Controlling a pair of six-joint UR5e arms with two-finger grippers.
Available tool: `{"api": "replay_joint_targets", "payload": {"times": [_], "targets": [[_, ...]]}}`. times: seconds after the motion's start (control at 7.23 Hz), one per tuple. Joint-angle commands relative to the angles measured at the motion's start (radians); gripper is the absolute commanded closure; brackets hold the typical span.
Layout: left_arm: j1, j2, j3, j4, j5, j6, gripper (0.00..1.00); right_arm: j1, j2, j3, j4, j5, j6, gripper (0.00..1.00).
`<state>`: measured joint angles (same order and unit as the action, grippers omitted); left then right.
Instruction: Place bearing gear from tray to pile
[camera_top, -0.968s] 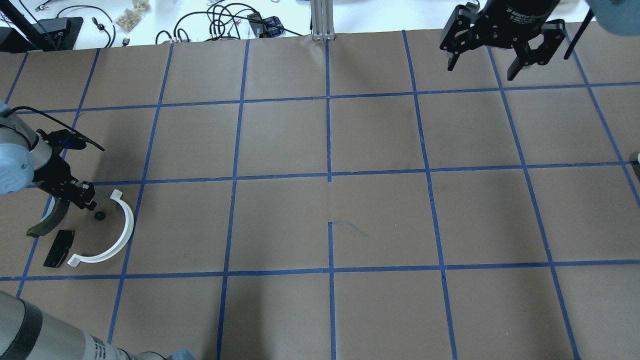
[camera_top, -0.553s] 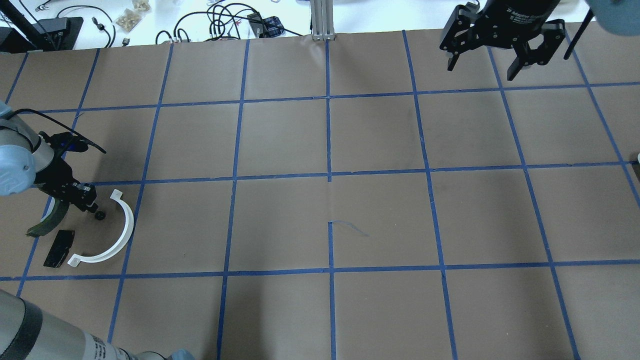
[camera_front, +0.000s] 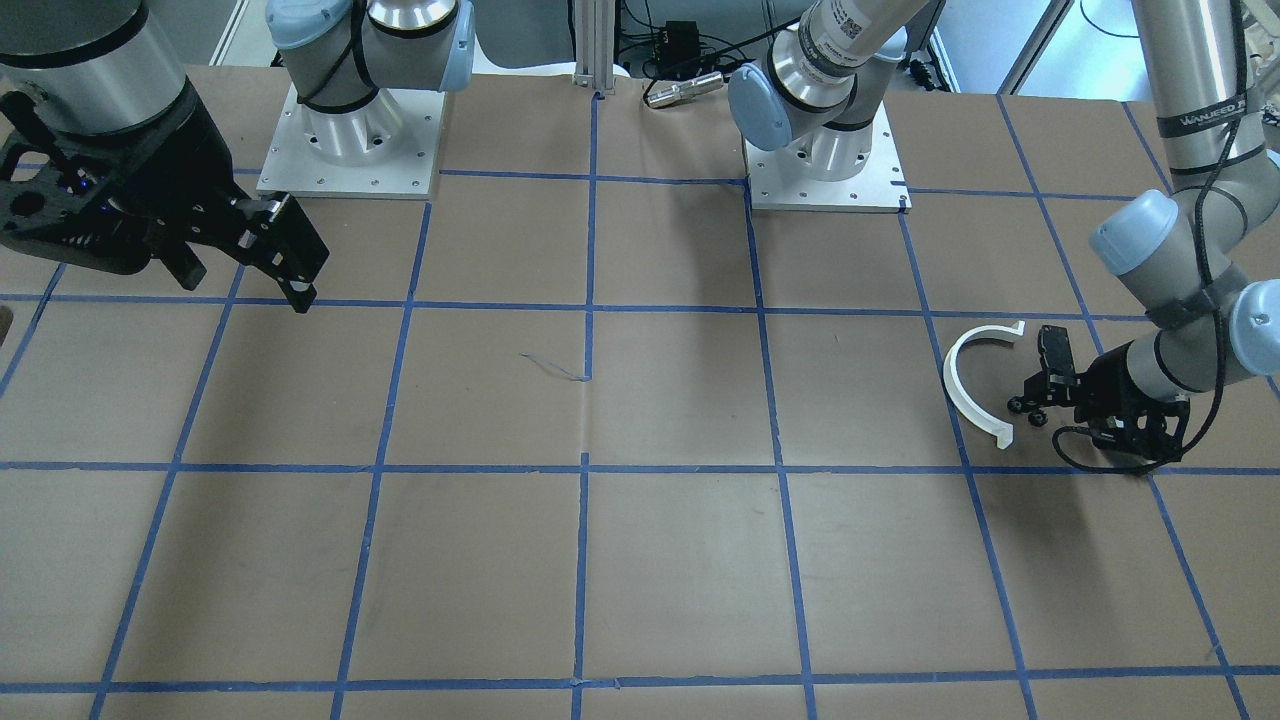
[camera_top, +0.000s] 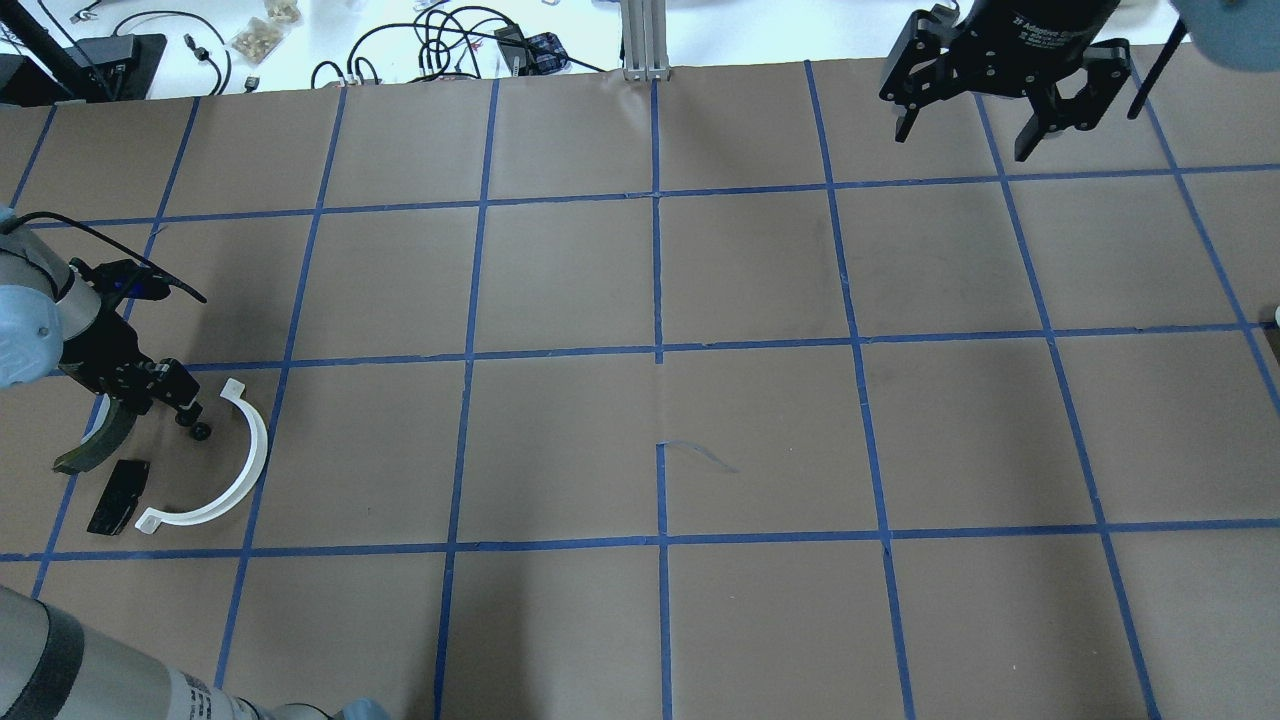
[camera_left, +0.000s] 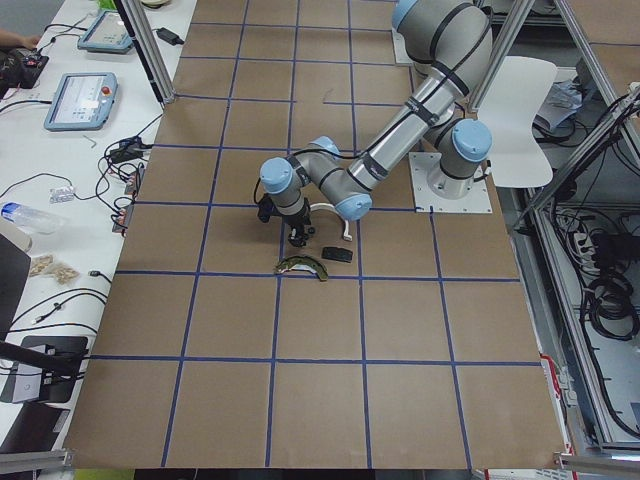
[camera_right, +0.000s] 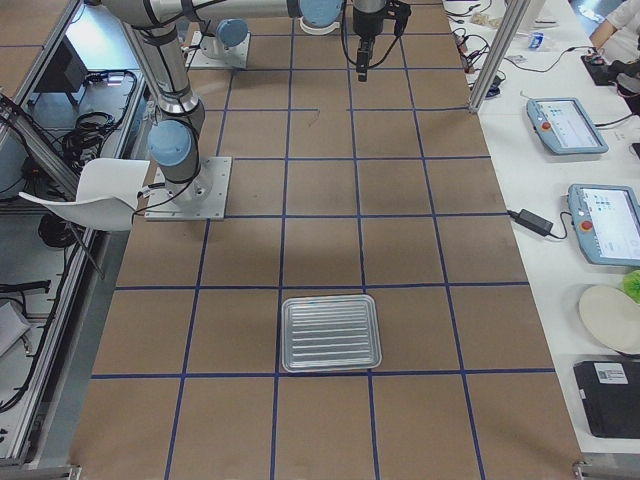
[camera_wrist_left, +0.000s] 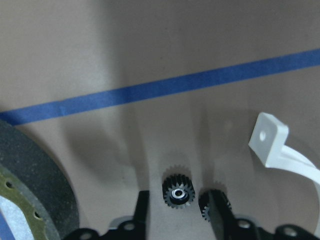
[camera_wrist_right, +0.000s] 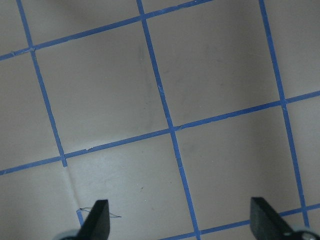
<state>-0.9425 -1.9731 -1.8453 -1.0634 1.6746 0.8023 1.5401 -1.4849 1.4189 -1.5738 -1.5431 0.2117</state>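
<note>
- From where I stood, the left end effector (camera_wrist_left: 179, 200) hung low over the tabletop (camera_top: 560, 280), its fingers parted a little with nothing clamped between them.
- The bearing gear (camera_wrist_left: 176, 192) sat on the paper in that gap, one toothed wheel clear of both fingers. A second toothed wheel was half hidden by one finger, and I couldn't tell whether they touched.
- It lay within the pile: just beside the end of the white half-ring (camera_top: 262, 445), near the olive curved shoe (camera_top: 100, 445), with the flat black pad (camera_top: 118, 495) a little further off.
- I judged the gear to be set down and the task nearly finished, with only the retreat left.
- That retreat wanted a touch more opening, then a straight rise. Any sideways drift could snag the hidden wheel and set the gear rolling out of the pile.
- The right end effector (camera_top: 965, 140) hovered wide open and empty, well away across the tabletop.
- The tray (camera_right: 330, 332) looked bare.
</note>
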Motion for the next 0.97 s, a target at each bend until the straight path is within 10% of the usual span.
{"api": "replay_joint_targets", "payload": {"times": [0.0, 0.83], "targets": [[-0.012, 0.025, 0.090, -0.098, -0.004, -0.018, 0.23, 0.000, 0.000, 0.000, 0.000, 0.000, 0.000, 0.00], [-0.307, 0.209, 0.417, -0.591, -0.133, -0.420, 0.00, 0.000, 0.000, -0.002, 0.000, 0.001, 0.000, 0.00]]}}
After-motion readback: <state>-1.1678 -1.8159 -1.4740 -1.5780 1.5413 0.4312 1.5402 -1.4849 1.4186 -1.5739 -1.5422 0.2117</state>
